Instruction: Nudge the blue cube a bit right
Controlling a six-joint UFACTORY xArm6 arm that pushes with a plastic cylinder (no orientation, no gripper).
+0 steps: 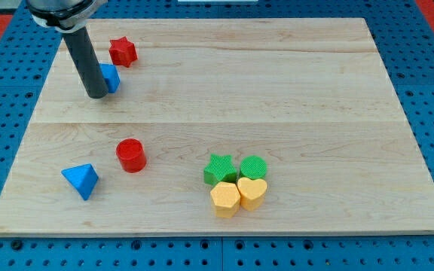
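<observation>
The blue cube sits near the board's upper left, partly hidden behind my dark rod. My tip rests on the board touching or just left of the cube's lower left side. A red star block lies just above and right of the cube.
A red cylinder and a blue pyramid-like block lie at lower left. A cluster of a green star, green cylinder, yellow hexagon and yellow heart sits at lower centre. The wooden board lies on a blue pegboard.
</observation>
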